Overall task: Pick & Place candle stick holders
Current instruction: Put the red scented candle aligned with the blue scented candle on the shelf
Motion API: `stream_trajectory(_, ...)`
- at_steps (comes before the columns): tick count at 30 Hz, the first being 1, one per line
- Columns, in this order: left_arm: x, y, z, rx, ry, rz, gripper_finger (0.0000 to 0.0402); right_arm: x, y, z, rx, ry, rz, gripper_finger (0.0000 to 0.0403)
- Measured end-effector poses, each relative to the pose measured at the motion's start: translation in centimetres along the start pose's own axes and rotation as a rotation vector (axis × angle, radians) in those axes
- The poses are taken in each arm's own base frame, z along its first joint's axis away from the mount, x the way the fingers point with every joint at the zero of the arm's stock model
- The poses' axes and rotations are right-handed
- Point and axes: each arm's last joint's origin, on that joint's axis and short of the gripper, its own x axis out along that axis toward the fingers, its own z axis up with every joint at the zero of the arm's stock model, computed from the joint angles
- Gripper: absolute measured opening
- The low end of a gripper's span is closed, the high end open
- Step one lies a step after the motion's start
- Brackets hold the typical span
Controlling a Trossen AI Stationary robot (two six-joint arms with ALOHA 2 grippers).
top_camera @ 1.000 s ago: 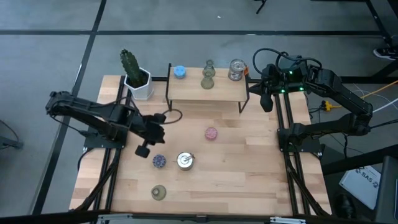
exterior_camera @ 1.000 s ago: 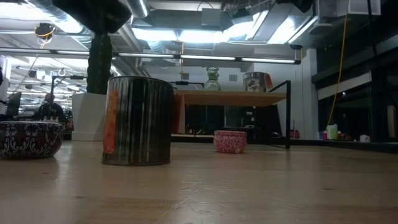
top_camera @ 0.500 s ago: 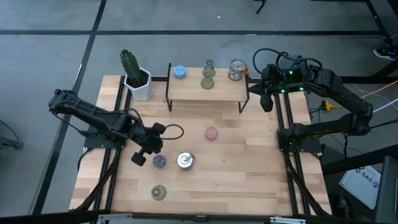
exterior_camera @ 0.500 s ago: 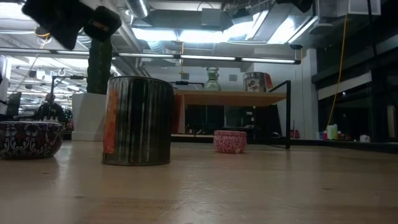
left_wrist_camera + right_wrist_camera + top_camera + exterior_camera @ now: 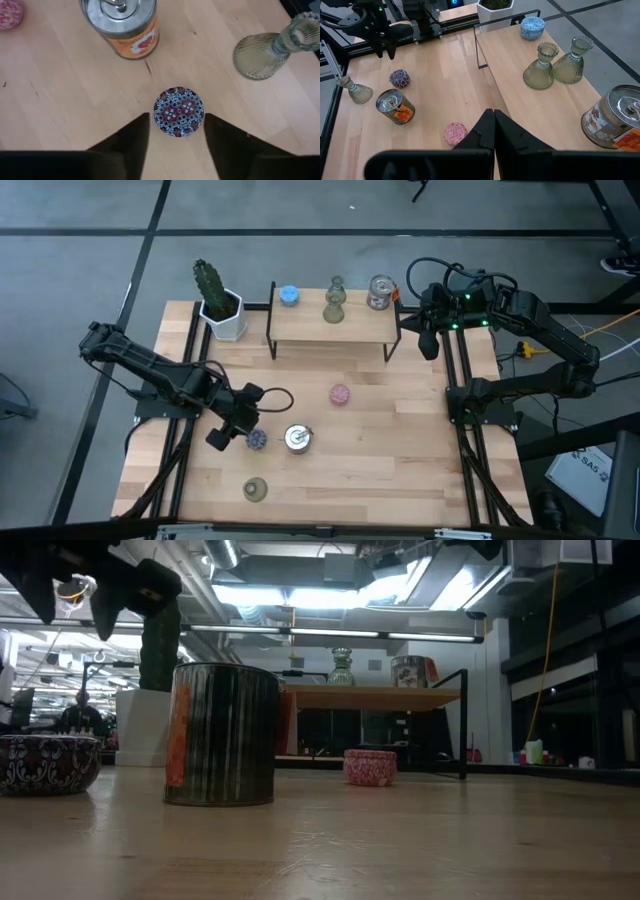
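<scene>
The left gripper [image 5: 174, 131] hovers over the dark speckled holder [image 5: 178, 111] on the table [image 5: 400, 450], fingers spread either side, not touching; beside it stands a silvery tin can with an orange label, writing unreadable; the right gripper [image 5: 493, 125], pressed together, waits by the shelf [image 5: 335, 328].

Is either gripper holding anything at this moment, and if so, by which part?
Nothing is held. The left gripper is open above the dark speckled holder, not touching it. The right gripper is shut and empty near the shelf.
</scene>
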Motion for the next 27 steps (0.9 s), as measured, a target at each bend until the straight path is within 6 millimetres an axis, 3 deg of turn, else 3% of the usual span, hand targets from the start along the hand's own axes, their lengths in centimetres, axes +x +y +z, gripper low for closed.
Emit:
stream_trajectory(6,0.0,0.0,0.0,-0.043,0.0,-0.002,0.0263,0.0,0.0,0.0,0.0,0.0,0.0,0.0001)
stream_trajectory(11,0.0,0.0,0.0,-0.044,-0.001,-0.007,0.0304,0.0,0.0,0.0,0.0,0.0,0.0,0.0001)
stream_trajectory(18,0.4,0.0,0.1,-0.045,0.015,-0.01,0.0331,0.0,0.0,0.0,-0.007,0.0,0.0,0.0001)
stream_trajectory(27,2.8,-0.6,0.6,-0.016,0.105,-0.043,0.0337,0.0,0.0,-0.3,-0.023,0.031,0.0,0.0001)
